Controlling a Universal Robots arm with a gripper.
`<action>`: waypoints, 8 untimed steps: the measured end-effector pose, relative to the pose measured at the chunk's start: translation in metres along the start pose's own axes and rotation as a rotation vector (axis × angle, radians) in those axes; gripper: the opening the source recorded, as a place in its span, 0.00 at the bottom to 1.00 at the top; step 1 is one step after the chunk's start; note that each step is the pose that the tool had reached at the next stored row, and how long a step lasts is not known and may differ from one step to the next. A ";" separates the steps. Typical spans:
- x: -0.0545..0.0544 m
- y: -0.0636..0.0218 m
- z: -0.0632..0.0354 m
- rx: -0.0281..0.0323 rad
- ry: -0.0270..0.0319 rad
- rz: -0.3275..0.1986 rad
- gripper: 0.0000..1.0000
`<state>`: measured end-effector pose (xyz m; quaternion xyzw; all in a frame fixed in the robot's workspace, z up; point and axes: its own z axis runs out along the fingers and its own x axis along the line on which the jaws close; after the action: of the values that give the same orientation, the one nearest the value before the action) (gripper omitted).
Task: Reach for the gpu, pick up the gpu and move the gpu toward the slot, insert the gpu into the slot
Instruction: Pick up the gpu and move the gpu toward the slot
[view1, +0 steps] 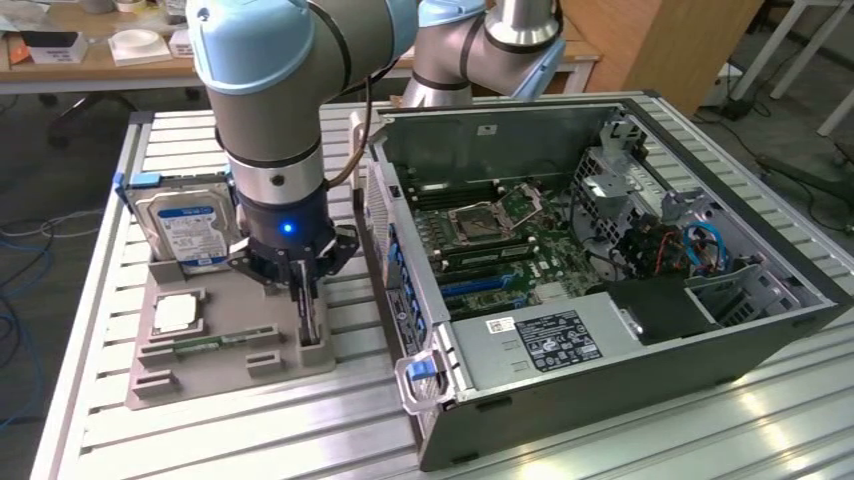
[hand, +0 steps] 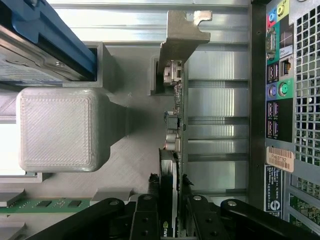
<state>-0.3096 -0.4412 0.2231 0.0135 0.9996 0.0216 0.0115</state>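
Note:
The gpu (view1: 311, 318) stands on edge in a notch of the grey holder tray (view1: 200, 385), left of the open computer case. In the wrist view the gpu (hand: 176, 117) is a thin dark card seen edge-on, with its silver bracket (hand: 182, 35) at the far end. My gripper (view1: 306, 292) reaches straight down over it. The black fingers (hand: 154, 202) press against both faces of the card, so the gripper (hand: 171, 200) is shut on it. The card still sits in the tray. The blue slot (view1: 474, 285) lies on the motherboard inside the case.
A blue-labelled hard drive (view1: 187, 225) stands at the tray's back, with a processor chip (view1: 178, 312) and a green memory stick (view1: 214, 343) in front. The case's back panel (hand: 282, 100) with its ports is close beside the card. A slatted metal table (view1: 667, 430) carries everything.

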 end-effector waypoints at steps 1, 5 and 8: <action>0.000 0.0000 0.0000 0.0000 0.0000 0.000 0.27; 0.000 0.0000 0.0000 0.0005 -0.0001 0.000 0.27; 0.000 0.0000 0.0000 0.0019 -0.0001 0.000 0.27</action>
<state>-0.3096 -0.4412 0.2231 0.0135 0.9996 0.0207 0.0115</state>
